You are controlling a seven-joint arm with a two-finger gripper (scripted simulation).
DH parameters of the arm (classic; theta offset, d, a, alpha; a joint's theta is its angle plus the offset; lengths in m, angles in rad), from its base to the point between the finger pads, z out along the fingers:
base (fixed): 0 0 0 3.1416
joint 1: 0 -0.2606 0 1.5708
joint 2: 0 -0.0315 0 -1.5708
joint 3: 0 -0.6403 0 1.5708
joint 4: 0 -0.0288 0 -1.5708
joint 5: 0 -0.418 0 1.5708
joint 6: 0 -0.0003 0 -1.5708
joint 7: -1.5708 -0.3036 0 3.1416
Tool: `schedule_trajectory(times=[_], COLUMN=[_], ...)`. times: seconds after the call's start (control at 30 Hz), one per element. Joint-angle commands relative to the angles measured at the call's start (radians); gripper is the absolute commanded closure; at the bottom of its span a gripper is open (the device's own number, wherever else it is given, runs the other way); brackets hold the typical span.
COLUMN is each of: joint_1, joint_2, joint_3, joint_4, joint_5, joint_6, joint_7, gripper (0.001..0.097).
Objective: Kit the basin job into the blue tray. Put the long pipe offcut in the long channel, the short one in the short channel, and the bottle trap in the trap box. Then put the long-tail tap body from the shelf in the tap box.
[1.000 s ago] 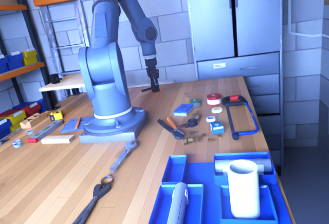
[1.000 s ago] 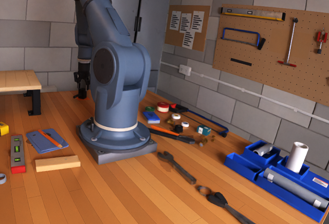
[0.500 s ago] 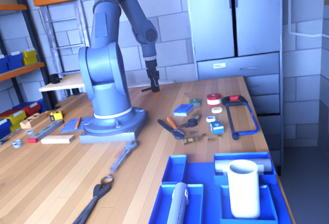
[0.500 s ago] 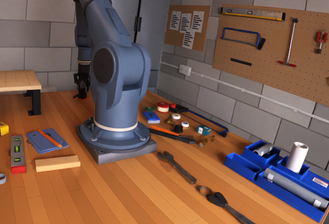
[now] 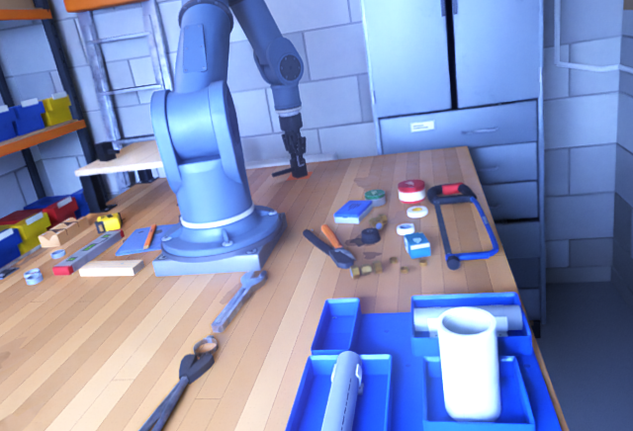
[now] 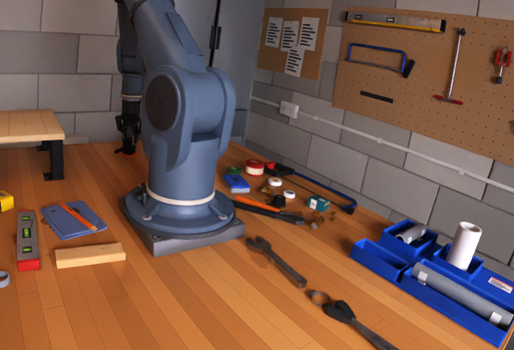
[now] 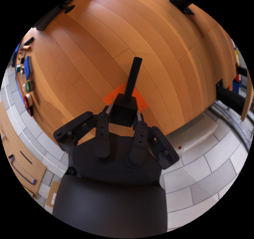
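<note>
The black tap body [image 7: 126, 99] with its long tail rests on an orange square marker [image 7: 125, 98] at the far side of the bench, and my gripper [image 7: 123, 115] is closed around its block end [image 5: 298, 165]. The tail [image 5: 282, 172] points out level over the wood. At the near right corner the blue tray [image 5: 424, 365] holds the long grey pipe [image 6: 461, 295] in the long channel, the short grey pipe [image 6: 410, 232] in the short channel, and the white bottle trap [image 5: 468, 362] upright in its box. One tray box [image 5: 336, 325] holds nothing.
The low wooden shelf [image 6: 29, 125] stands just left of the gripper. My own base [image 5: 220, 242] sits mid-bench. Tape rolls [image 5: 411, 191], a hacksaw [image 5: 462, 224], pliers [image 5: 330, 246], a spanner [image 5: 238, 301] and small fittings lie between gripper and tray.
</note>
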Motion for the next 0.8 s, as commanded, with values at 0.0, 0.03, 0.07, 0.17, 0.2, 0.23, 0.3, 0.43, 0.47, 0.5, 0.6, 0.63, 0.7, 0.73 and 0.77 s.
schedule_trajectory(times=[0.0, 0.03, 0.07, 0.17, 0.2, 0.23, 0.3, 0.43, 0.47, 0.5, 0.6, 0.63, 0.7, 0.73, 0.77], joint_1=[0.0, 0.0, 0.0, 0.0, 0.0, 0.0, 0.0, 0.0, 0.0, 0.0, 0.0, 0.0, 0.0, 0.0, -0.001], joint_2=[0.0, 0.0, 0.0, 0.0, 0.0, 0.0, 0.0, 0.0, 0.0, 0.0, 0.0, 0.0, 0.0, -0.001, -0.001], joint_3=[0.0, 0.0, 0.0, 0.0, 0.0, 0.0, 0.0, 0.0, 0.0, 0.0, 0.0, 0.0, 0.0, 0.001, 0.002], joint_4=[0.0, 0.0, 0.0, 0.0, 0.0, 0.0, 0.0, 0.0, 0.0, 0.0, 0.0, 0.0, 0.0, 0.0, 0.0], joint_5=[0.0, 0.0, 0.0, 0.0, 0.0, 0.0, 0.0, 0.0, 0.0, 0.0, 0.0, 0.0, 0.0, 0.0, 0.001], joint_6=[0.0, 0.0, 0.0, 0.0, 0.0, 0.0, 0.0, 0.0, 0.0, 0.0, 0.0, 0.0, 0.0, 0.0, 0.001], joint_7=[0.0, 0.0, 0.0, 0.0, 0.0, 0.0, 0.0, 0.0, 0.0, 0.0, 0.0, 0.0, 0.0, 0.0, -0.001], gripper=[0.0576, 0.0596, 0.0616, 0.0676, 0.0696, 0.0716, 0.0756, 0.0836, 0.0856, 0.0876, 0.0901, 0.0901, 0.0901, 0.0901, 0.0901])
